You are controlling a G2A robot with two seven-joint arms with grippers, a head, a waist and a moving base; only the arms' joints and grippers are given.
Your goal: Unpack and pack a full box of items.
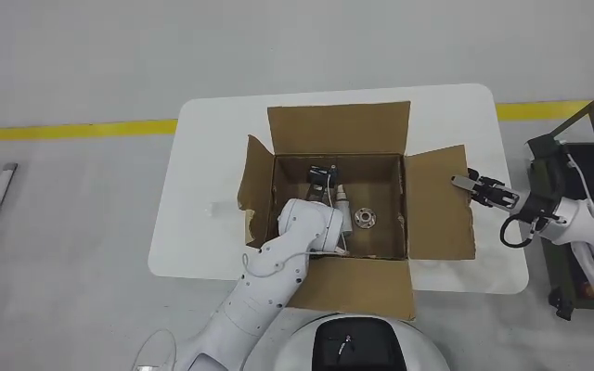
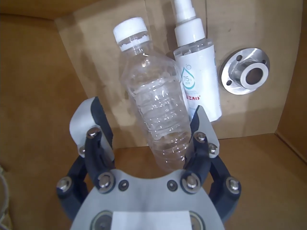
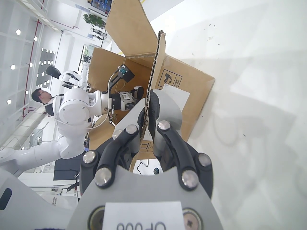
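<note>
**Desk:** What sits at the left of the scene?

**Floor:** A white table (image 1: 213, 167) carries the open cardboard box (image 1: 376, 181) with its flaps splayed. The left arm reaches down into the box. The left gripper (image 2: 146, 111) hangs low over the box floor, its fingers spread wide and gripping nothing.

**Desk:** And the item to be lifted?

**Floor:** A clear water bottle (image 2: 153, 92) lies on the box floor between those spread fingers. Its base is toward the palm and its white cap points away. The long axis runs in line with the gripper's reach, so the fingers stand on either side of the lower body, across its width. One finger is at or almost at the plastic, and the other stands apart.

**Desk:** What's further right?

**Floor:** A white spray bottle (image 2: 199, 72) lies just beside the water bottle, seemingly touching it, with its nozzle pointing the same way. Beyond that, and clear of both, a metal flange (image 2: 245, 71) rests on the floor. The finger on the spray bottle's side looks short of room, so closing there may nudge the neighbour.

**Desk:** And the far right?

**Floor:** The right gripper (image 3: 150, 106) is clamped on the edge of the right flap (image 1: 438, 204), with the cardboard pinched between its fingers, well apart from the bottle. The left arm is plainly the nearer, so the pick looks to be its job.
</note>
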